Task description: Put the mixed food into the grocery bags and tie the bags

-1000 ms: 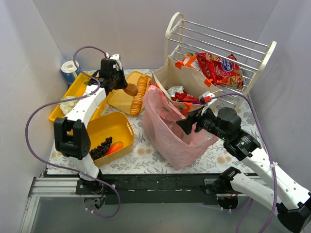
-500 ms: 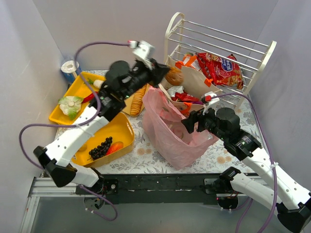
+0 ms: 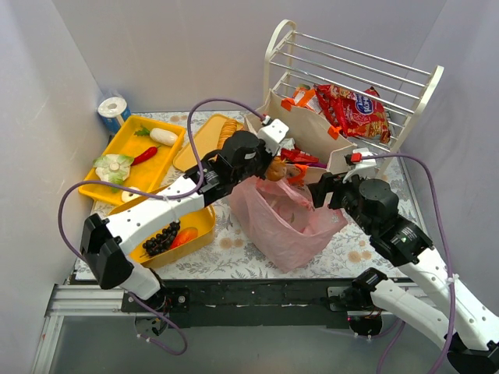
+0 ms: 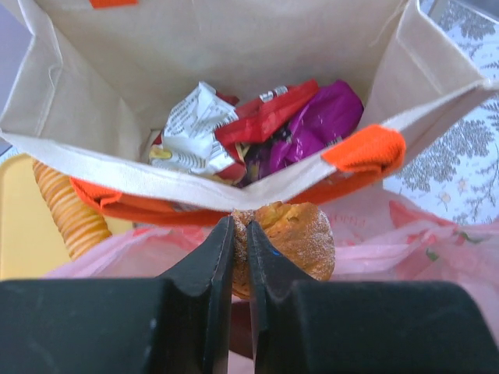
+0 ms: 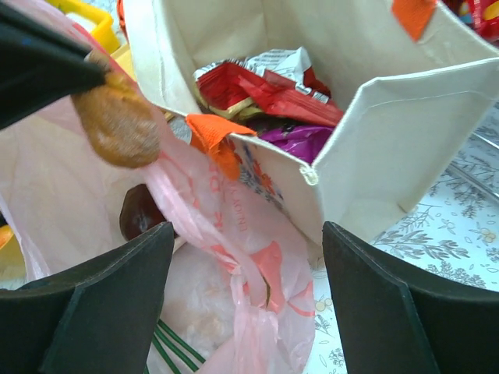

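**Status, as judged:** partway. Both bags hold goods, neither is tied, and several items lie unpacked.

1. Far-left yellow plastic tray (image 3: 125, 136): white radish (image 3: 164, 136), red chilli (image 3: 144, 156), pale leafy vegetable (image 3: 115, 166). Unpacked.
2. Near yellow plastic tray (image 3: 203, 222): bunch of dark grapes (image 3: 162, 238) and an orange-red piece (image 3: 185, 236), kind unclear. Unpacked.
3. Stack of round golden crackers (image 4: 66, 206), lying on a third yellow tray. Unpacked.
4. Left gripper (image 4: 239, 234): jaws all but closed, pinching the edge of a round, brown, rough-crusted bun (image 4: 295, 234). The bun hangs over the pink bag's mouth, just beside the tote's near wall. It is not yet let go.
5. Thin translucent pink plastic bag (image 3: 284, 226): soft and crumpled, mouth open, handles loose. Inside are a dark brown round fruit (image 5: 139, 216) and green stalks (image 5: 178, 343).
6. Stiff beige boxy tote with orange strap handles (image 4: 234, 47): upright and open, touching the pink bag. It holds a red crinkly packet (image 4: 269, 117), a white-and-yellow packet (image 4: 191, 128) and a purple packet (image 4: 320, 121).
7. Right gripper (image 5: 247, 234): jaws wide apart, standing either side of the pink bag's rim and handle, gripping nothing.
8. White wire rack (image 3: 374, 70): large red snack packet (image 3: 355, 109). Unpacked.

**Outstanding:** bun release, remaining produce, crackers, rack packet, both ties.
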You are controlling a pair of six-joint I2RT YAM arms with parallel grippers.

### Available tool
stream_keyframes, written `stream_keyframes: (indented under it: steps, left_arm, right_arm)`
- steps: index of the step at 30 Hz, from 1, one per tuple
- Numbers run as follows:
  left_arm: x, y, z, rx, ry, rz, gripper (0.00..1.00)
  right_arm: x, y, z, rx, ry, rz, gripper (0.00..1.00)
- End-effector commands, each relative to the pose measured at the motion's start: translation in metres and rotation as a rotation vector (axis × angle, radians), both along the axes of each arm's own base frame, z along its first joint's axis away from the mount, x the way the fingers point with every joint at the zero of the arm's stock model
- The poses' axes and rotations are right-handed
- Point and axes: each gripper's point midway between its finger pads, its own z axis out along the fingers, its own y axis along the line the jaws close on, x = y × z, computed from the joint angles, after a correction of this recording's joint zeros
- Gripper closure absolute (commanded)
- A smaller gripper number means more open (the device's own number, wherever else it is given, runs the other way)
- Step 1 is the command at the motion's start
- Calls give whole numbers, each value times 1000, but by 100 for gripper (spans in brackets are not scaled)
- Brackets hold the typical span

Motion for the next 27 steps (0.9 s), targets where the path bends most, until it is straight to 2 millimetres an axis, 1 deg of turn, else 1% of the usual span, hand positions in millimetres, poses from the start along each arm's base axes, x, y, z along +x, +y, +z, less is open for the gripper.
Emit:
stream_keyframes:
  steps: [1,3,7,10,11,12,14,15,16,18,19,20,22,23,24,25,26,27]
  left_arm:
    - [-17,13,27,-58,-50,-35,100]
    - [-21,15,24,-59,-43,-41,100]
    - [-33,15,31,-99,-38,-84,100]
    - [-31,19,17,-45,-13,-66,100]
    - [-32,21,9,-20,9,-59,100]
    - [-32,21,5,-12,19,-61,97]
    - [-37,21,7,-36,36,-72,52]
    - [-43,17,9,-51,39,-107,46]
    - [-47,17,18,-70,29,-129,38]
    - [-51,14,27,-99,23,-151,26]
    - [-56,11,37,-120,18,-182,18]
    - [-57,11,41,-130,15,-189,9]
    - [-61,11,57,-163,0,-208,2]
    - [-55,16,77,-200,-28,-195,2]
    - [-50,21,88,-232,-27,-179,2]
    - [-47,23,97,-266,-15,-210,2]
    - [-20,51,123,-323,-47,-143,2]
    - [-8,66,134,-371,-47,-114,2]
  right_arm:
    - [5,-13,15,28,-41,-81,16]
    - [5,-12,13,26,-35,-78,16]
    - [6,-6,10,27,-21,-54,15]
    - [7,-2,8,32,-16,-39,15]
    - [7,0,8,32,-13,-33,15]
    - [7,1,8,31,-13,-28,14]
    - [7,1,8,31,-11,-30,12]
    - [7,1,7,30,-10,-28,12]
    - [8,1,8,28,-12,-30,11]
    - [8,2,7,28,-11,-27,11]
    - [8,2,7,29,-10,-26,11]
    - [8,3,8,29,-12,-24,11]
    - [8,3,7,31,-9,-20,12]
    - [8,4,7,30,-8,-20,12]
    - [8,4,7,31,-9,-20,12]
    - [9,4,7,31,-9,-20,12]
    - [9,4,7,32,-10,-19,12]
    - [9,5,7,32,-11,-15,12]
